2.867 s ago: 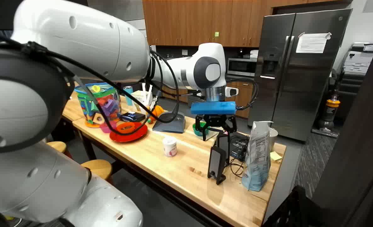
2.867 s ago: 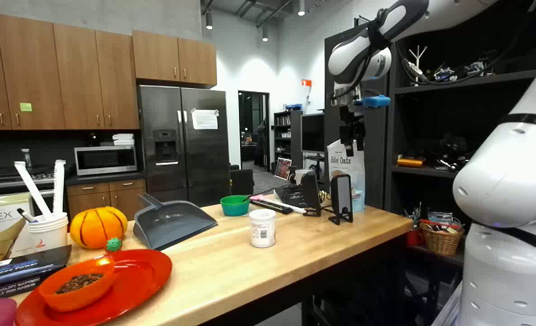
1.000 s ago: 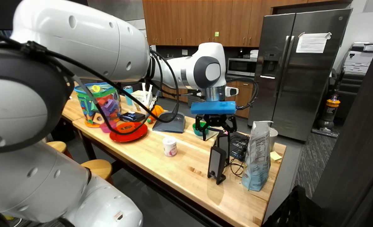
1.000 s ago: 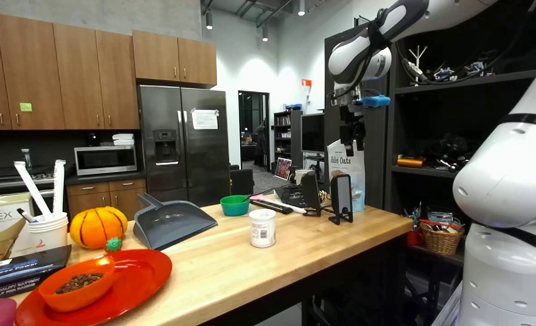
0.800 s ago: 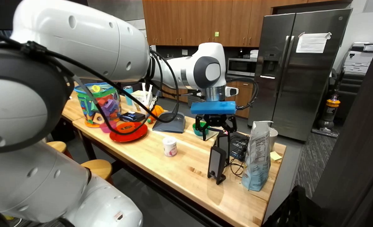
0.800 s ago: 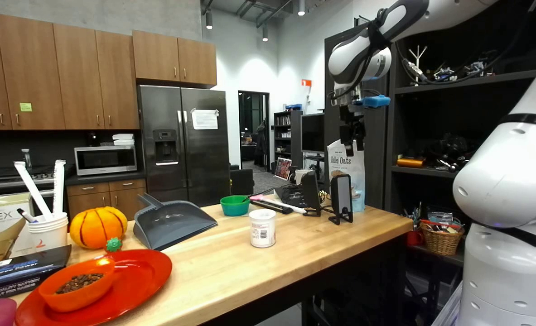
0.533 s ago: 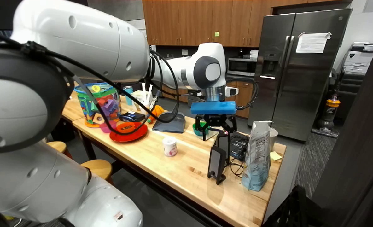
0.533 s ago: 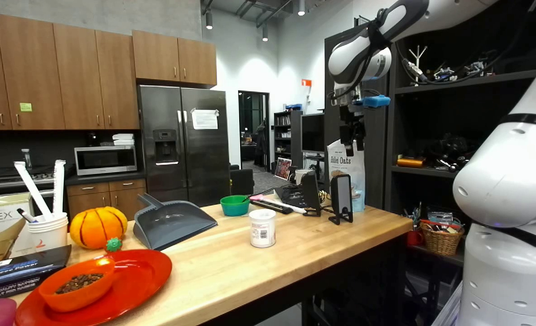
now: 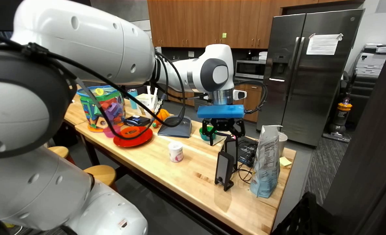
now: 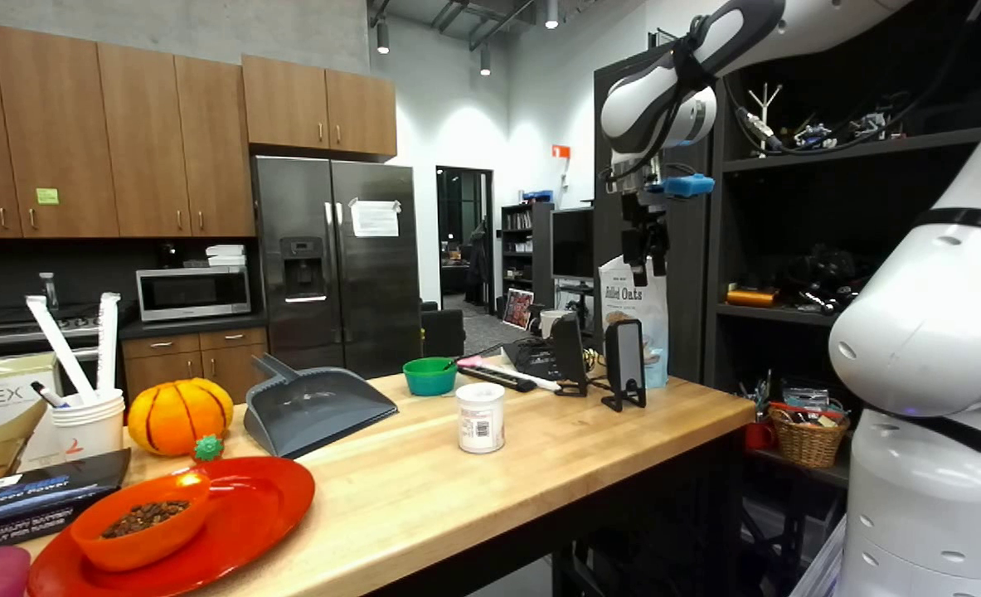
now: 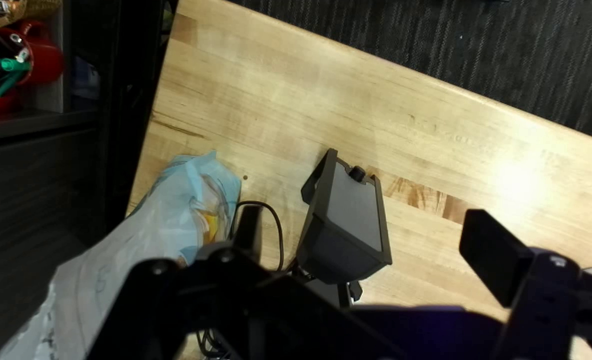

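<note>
My gripper (image 9: 224, 143) is open and holds nothing. It hangs above the right end of the wooden table (image 9: 193, 178) and also shows in an exterior view (image 10: 649, 270). In the wrist view, its fingers (image 11: 371, 242) stand wide apart, with a black speaker (image 11: 353, 215) below and between them. This speaker (image 9: 223, 171) stands upright on the table, with a second speaker (image 9: 231, 147) behind it, and both show in both exterior views. A silver and blue oats bag (image 9: 266, 163) stands upright beside them. In the wrist view the bag (image 11: 175, 200) lies left, partly hidden by a finger.
A white cup (image 9: 176, 151) stands mid-table. A green bowl (image 10: 429, 377), a grey dustpan (image 10: 316, 410), an orange pumpkin (image 10: 181, 416) and a red plate (image 10: 266, 506) with an orange bowl (image 10: 142, 543) stand farther along. Black cables (image 9: 245, 174) lie behind the speakers.
</note>
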Available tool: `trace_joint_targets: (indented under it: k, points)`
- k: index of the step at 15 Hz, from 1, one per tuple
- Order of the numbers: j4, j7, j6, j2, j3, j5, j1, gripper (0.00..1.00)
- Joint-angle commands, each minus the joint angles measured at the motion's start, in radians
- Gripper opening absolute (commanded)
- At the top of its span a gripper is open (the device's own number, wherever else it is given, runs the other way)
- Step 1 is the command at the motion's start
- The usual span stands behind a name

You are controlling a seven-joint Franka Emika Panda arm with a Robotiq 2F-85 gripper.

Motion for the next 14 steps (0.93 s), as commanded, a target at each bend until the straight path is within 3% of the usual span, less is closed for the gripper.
trace_joint_targets:
  k: [1,9,14]
  points:
    - [0.002,0.000,-0.002,0.000,0.000,0.000,0.001,1.00]
    - [-0.005,-0.044,0.013,-0.003,-0.010,0.001,0.008,1.00]
    - [-0.009,-0.190,0.044,-0.006,-0.040,0.022,0.028,1.00]
